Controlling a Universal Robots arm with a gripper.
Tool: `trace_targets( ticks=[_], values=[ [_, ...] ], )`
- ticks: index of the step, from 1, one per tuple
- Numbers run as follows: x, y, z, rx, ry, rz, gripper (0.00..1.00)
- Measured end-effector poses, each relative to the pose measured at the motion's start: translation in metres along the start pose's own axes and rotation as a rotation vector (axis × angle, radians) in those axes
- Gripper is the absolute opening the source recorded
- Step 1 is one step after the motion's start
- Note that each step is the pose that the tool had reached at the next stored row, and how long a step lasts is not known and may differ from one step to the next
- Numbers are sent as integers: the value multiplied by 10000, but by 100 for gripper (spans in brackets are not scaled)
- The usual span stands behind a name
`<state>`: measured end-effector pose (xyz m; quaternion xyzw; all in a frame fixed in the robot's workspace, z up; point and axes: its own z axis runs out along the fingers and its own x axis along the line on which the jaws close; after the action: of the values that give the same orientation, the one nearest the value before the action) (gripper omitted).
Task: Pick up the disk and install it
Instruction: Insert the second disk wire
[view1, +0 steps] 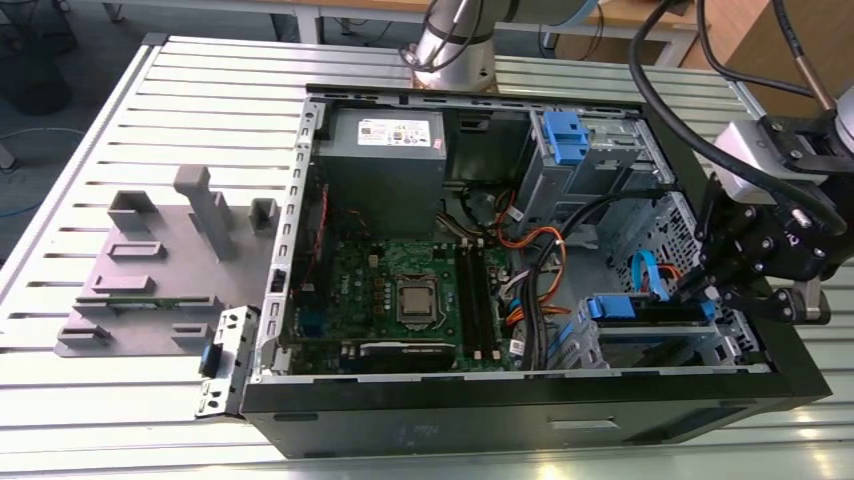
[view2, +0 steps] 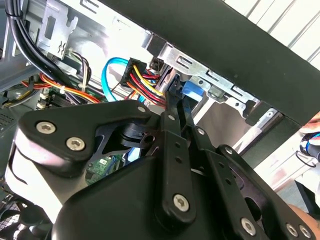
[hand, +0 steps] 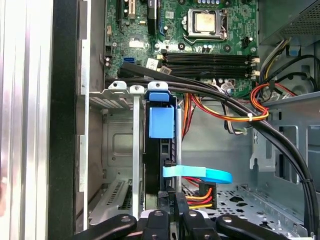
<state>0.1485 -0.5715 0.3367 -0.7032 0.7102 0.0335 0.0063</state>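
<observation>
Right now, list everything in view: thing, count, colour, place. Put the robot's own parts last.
disk: one, blue carrier, standing on edge in the drive cage at the case's corner nearest the gripper.
computer case: one, black, open, on the table.
motherboard: one, green, on the case floor.
power supply: one, grey, in the case's far corner.
blue bracket: one, blue, in the upper drive bay towards the exterior view's right.
data cable: one, light blue, beside the disk.
slotted stand: one, grey, on the table at the exterior view's left.
table: one, white, slatted.
gripper: one, black, at the disk's edge; whether it grips is unclear.
</observation>
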Motion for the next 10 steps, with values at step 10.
trace_targets(
  ticks=[10],
  values=[
    [1, 46, 5, 6, -1, 0, 16]
  ],
)
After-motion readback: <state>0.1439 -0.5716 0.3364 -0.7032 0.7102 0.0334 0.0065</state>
